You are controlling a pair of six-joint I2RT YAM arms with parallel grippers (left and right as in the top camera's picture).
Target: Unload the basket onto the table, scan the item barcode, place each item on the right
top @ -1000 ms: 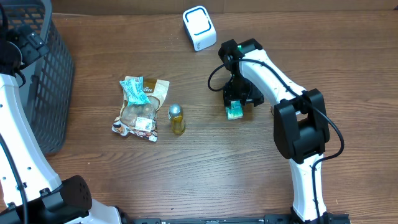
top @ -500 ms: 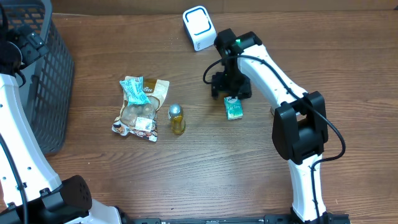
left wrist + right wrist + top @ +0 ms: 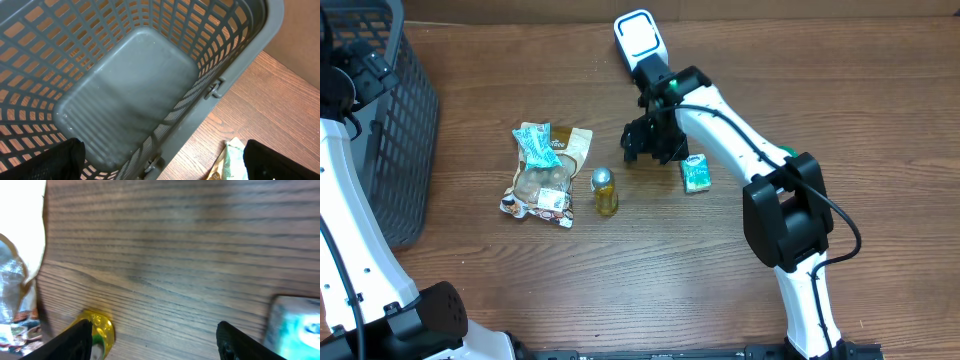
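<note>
1 second earlier the green carton [image 3: 695, 175] was covered by the right pincer [image 3: 645, 140]. It has since been uncovered and left on the bench [image 3: 620, 280]. The pincer has been carried up and to the left, and is now held between the carton and the yellow bottle [image 3: 605, 192], below the white scanner [image 3: 640, 42]. In the wrist view its jaws are seen well apart with only bare wood between them, so nothing is gripped. From this it is judged that work on the carton is not yet finished.

The carton is laid flat, just right of the pincer and apart from it. Its long axis is run roughly from the far edge toward the robot, slightly tilted. Which face carries the barcode cannot be told.

The left pincer [image 3: 162, 162] is held fully spread and empty over the basket [image 3: 235, 55].
</note>
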